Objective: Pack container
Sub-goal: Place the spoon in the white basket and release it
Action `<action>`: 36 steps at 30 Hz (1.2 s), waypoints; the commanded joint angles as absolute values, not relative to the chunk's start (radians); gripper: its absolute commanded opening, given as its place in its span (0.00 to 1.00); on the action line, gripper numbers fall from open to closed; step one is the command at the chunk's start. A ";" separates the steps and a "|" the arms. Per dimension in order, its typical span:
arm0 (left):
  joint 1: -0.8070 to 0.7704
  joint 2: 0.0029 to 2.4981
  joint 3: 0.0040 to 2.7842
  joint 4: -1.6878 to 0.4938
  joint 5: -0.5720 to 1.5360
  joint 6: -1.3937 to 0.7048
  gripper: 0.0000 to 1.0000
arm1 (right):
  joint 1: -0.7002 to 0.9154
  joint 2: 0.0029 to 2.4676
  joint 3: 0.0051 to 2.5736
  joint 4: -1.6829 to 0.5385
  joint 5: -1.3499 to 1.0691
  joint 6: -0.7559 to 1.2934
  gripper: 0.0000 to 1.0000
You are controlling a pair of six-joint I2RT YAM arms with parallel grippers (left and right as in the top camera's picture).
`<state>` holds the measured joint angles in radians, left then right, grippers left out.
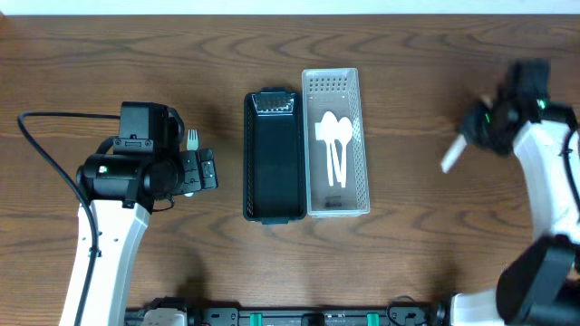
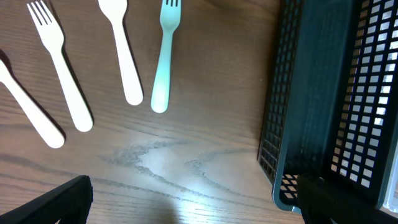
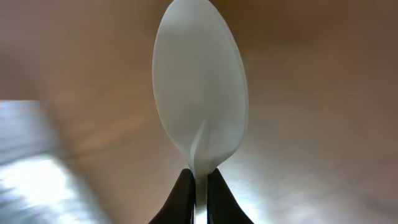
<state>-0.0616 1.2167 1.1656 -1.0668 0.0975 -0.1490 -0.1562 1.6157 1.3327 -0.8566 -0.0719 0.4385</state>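
Spoon pinched in right pincer; left pincer gapes wide beside black container.

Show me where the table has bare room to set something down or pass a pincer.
Open wood lies between the clear basket and the right pincer, which holds a spoon, and along the near edge in front of both baskets. Crowded: the black basket stands against the clear one, and forks lie by the left pincer.
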 commanded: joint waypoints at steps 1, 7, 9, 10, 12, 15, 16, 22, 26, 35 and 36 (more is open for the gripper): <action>-0.061 1.217 1.182 -1.068 0.085 -0.129 0.98 | 0.000 1.571 1.475 -0.880 -0.087 0.429 0.02; -0.061 1.217 1.182 -1.068 0.085 -0.129 0.98 | 0.253 1.585 1.526 -0.836 -0.065 0.488 0.02; -0.061 1.217 1.182 -1.068 0.085 -0.129 0.98 | 0.308 1.613 1.526 -0.833 -0.051 0.493 0.02; -0.061 1.217 1.182 -1.068 0.085 -0.129 0.98 | 0.333 1.634 1.526 -0.833 -0.049 0.493 0.02; -0.061 1.217 1.182 -1.068 0.085 -0.129 0.98 | 0.381 1.694 1.526 -0.834 -0.050 0.493 0.02; -0.061 1.217 1.182 -1.068 0.085 -0.129 0.98 | 0.424 1.778 1.526 -0.834 -0.053 0.492 0.01; -0.061 1.217 1.182 -1.068 0.085 -0.129 0.98 | 0.437 1.816 1.526 -0.830 -0.060 0.492 0.01; -0.061 1.217 1.182 -1.068 0.085 -0.129 0.98 | 0.455 1.953 1.526 -0.831 -0.062 0.492 0.01; -0.061 1.217 1.182 -1.068 0.085 -0.129 0.98 | 0.455 2.025 1.526 -0.850 -0.062 0.490 0.02; -0.061 1.217 1.182 -1.068 0.085 -0.129 0.98 | 0.455 2.039 1.529 -0.846 -0.080 0.452 0.14; -0.061 1.217 1.182 -1.068 0.085 -0.129 0.98 | 0.455 2.038 1.534 -0.847 -0.081 0.442 0.15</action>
